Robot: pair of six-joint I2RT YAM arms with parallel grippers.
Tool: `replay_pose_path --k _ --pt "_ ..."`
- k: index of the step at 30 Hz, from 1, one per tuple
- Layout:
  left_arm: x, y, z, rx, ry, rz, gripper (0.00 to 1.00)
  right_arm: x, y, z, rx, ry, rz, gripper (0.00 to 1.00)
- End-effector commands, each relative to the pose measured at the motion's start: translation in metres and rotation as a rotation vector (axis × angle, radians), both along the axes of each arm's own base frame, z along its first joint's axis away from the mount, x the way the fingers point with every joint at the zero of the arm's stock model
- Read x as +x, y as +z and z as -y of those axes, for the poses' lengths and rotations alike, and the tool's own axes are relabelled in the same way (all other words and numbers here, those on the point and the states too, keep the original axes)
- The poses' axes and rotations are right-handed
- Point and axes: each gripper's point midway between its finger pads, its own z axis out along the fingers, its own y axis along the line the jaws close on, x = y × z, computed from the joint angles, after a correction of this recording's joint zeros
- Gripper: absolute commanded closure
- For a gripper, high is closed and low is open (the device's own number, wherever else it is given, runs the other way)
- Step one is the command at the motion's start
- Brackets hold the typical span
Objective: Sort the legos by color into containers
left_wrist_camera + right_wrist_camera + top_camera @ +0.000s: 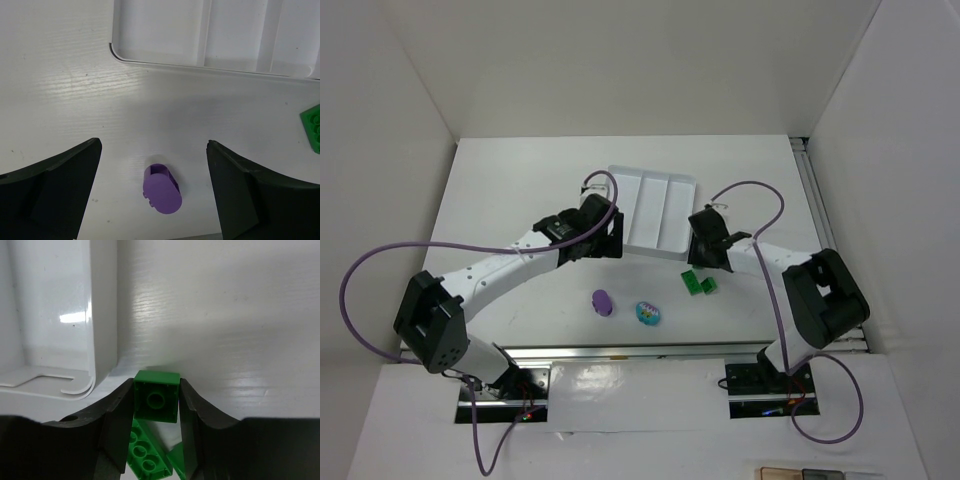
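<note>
Our left gripper (pixel 153 155) hung wide open over the purple piece (pixel 162 189) on the table (pixel 60 75), near the tray (pixel 150 63). Rightward lay the cyan piece (pixel 649 312). Our right gripper (pixel 156 387) clamped a green brick (pixel 157 400) beside the tray's wall. We judged green sorting in hand; next, lift it over into the nearest compartment (pixel 50 305).

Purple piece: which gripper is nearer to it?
Left. The left gripper hovers open just beyond the purple piece, toward the tray; the right gripper is farther right, shut on a green brick.
</note>
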Motion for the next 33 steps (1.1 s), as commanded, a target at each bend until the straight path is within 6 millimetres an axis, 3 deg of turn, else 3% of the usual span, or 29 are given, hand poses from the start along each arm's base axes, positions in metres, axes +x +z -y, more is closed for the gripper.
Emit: replay_pose_path --k 1,3,7,10,12,16,17,18,23,25,26,27,33 --pt "-0.002 -0.005 0.005 -0.021 -0.019 -0.017 0.01 0.018 0.036 0.003 0.005 -0.069 0.122 0.76" --pt "-0.002 -0.007 0.008 -0.021 -0.034 -0.022 0.01 0.021 0.049 0.008 -0.023 -0.096 0.166 0.76" --pt "-0.006 -0.01 0.01 -0.035 -0.04 -0.045 0.04 0.037 0.097 0.014 -0.045 -0.108 0.277 0.76" --pt "-0.013 -0.018 0.005 -0.028 -0.017 -0.078 0.06 0.057 0.13 0.005 -0.044 -0.076 0.345 0.76" --pt "-0.019 -0.024 0.002 -0.025 0.004 -0.104 0.07 0.07 0.138 -0.004 -0.044 -0.052 0.354 0.75" --pt "-0.031 -0.037 -0.001 -0.044 0.028 -0.15 0.08 0.106 0.135 -0.026 -0.036 -0.005 0.34 0.75" --pt "-0.037 -0.045 -0.003 -0.043 0.033 -0.173 0.08 0.113 0.116 -0.03 -0.055 -0.001 0.302 0.74" --pt "-0.041 -0.045 -0.001 -0.054 0.039 -0.174 0.08 0.128 0.124 -0.036 -0.034 -0.001 0.318 0.74" --pt "-0.058 -0.052 -0.002 -0.057 0.04 -0.212 0.04 0.158 0.102 -0.045 -0.007 0.012 0.279 0.7" --pt "-0.062 -0.053 -0.001 -0.054 0.03 -0.213 0.03 0.166 0.099 -0.051 0.0 0.018 0.278 0.59" --pt "-0.065 -0.05 -0.003 -0.067 0.036 -0.206 0.03 0.166 0.099 -0.051 0.0 0.018 0.278 0.37" --pt "-0.07 -0.054 -0.005 -0.065 0.033 -0.22 0.03 0.168 0.097 -0.05 -0.009 0.013 0.273 0.31" --pt "-0.083 -0.066 -0.005 -0.092 0.033 -0.25 0.06 0.172 0.105 -0.052 -0.001 0.012 0.29 0.26"
